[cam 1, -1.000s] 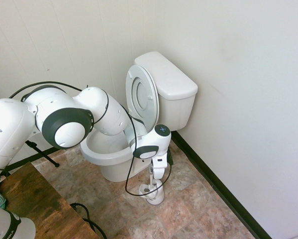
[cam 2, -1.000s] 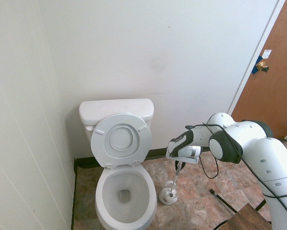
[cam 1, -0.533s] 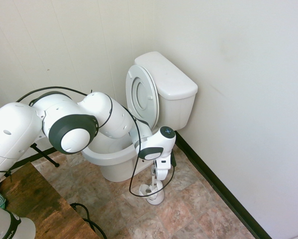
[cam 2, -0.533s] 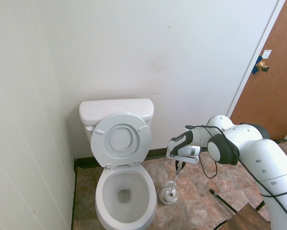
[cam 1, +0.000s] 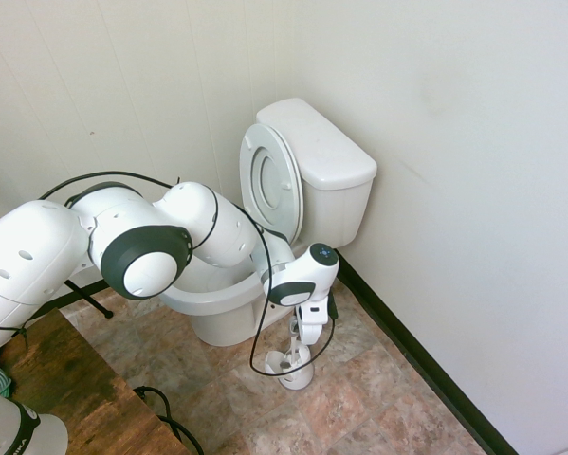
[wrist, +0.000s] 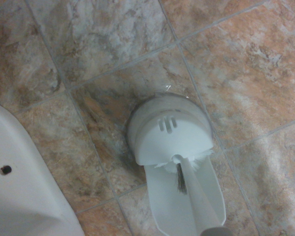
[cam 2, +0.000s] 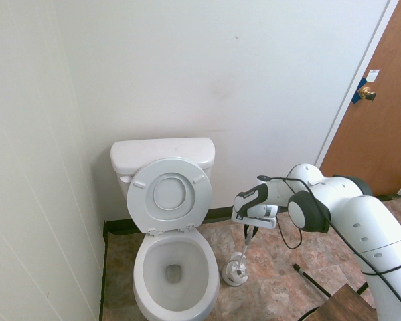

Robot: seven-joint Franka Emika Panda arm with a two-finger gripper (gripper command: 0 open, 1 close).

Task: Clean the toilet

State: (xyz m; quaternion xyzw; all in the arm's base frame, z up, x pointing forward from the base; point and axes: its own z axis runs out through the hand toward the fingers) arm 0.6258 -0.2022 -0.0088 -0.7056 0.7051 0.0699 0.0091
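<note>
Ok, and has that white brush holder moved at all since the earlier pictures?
No, the brush holder stands at the same spot on the floor, with the same gap to the toilet.

The white toilet point(cam 2: 176, 275) is seen at seven o'clock in the second exterior view, upright, its lid raised toward twelve.

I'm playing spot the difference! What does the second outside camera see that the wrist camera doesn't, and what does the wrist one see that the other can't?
Only the second outside camera: the brown door with its knob, plus the toilet's raised seat and tank.

Only the wrist camera: a small dark hole in the toilet's base, and grey bristles by the brush handle.

Both: the white brush holder, part of the toilet, and the tiled floor.
</note>
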